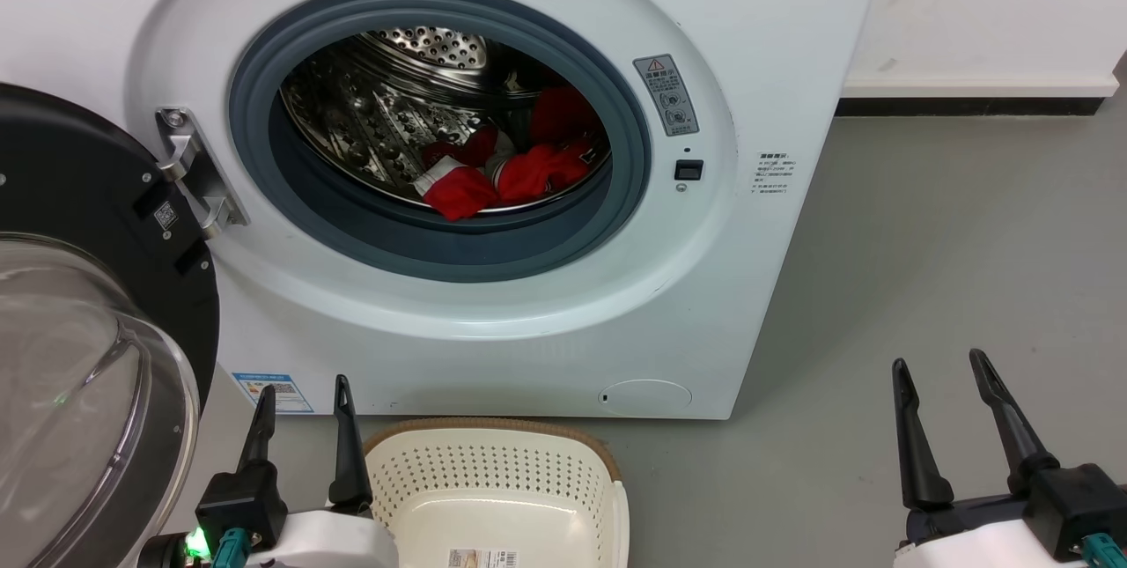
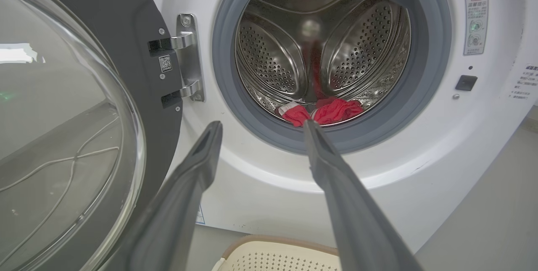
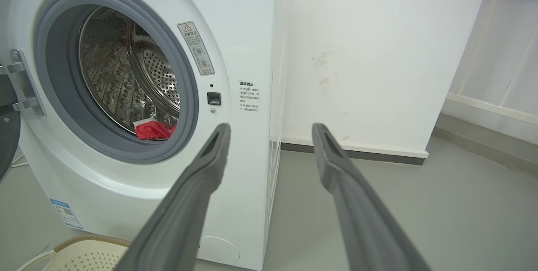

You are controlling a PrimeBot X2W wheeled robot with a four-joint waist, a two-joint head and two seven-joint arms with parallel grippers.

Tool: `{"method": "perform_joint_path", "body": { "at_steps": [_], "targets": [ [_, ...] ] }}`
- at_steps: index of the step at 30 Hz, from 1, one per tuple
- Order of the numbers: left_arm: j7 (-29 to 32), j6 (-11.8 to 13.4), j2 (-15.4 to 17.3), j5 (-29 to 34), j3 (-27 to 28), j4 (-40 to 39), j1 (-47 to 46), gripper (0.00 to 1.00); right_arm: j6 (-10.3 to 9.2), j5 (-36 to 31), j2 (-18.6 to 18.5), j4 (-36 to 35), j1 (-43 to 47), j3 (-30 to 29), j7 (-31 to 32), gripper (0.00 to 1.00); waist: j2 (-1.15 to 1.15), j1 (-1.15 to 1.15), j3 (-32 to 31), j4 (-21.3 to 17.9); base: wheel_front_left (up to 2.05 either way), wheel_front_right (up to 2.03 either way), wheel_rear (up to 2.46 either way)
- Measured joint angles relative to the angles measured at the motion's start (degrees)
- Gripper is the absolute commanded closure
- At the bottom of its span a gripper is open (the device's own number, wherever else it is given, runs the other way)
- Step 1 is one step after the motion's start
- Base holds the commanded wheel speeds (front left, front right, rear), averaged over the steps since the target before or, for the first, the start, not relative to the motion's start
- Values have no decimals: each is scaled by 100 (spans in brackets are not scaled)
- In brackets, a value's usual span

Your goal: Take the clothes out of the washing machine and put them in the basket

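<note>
Clothes (image 1: 502, 172) in washing machine (image 1: 775, 40) drum; left fingers (image 1: 304, 385) & right fingers (image 1: 938, 358) spread wide, nothing held

Red clothes (image 1: 528, 172), white washing machine (image 1: 775, 40), cream perforated basket (image 1: 493, 471)

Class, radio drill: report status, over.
Left claw and right claw open, empty. Clothes in the washer; basket empty below. Door swung open.

Bright, even light w/ soft shadows; glare sat on door glass (image 2: 63, 128) & drum (image 2: 273, 56); wrist views bowed at edges.
</note>
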Motion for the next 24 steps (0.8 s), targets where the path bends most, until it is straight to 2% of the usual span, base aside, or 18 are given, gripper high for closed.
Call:
{"method": "perform_joint_path", "body": {
  "at_steps": [10,13,20,24],
  "targets": [
    [0,-14,0,9,11,81,-32,0,0,-1,0,0,-2,7,0,0,0,0,68,-22,0,0,0],
    [0,-112,0,10,19,187,-207,0,0,0,0,-20,-18,24,0,0,0,0,141,-39,0,0,0],
    [-7,-430,23,191,108,900,-1209,0,0,2,-1,-85,-259,79,0,0,0,0,497,-141,0,0,0],
    [-8,-570,157,269,160,1600,-2063,0,0,1,-2,-112,-469,113,0,0,0,1,795,-244,0,0,0]
  ]
}}
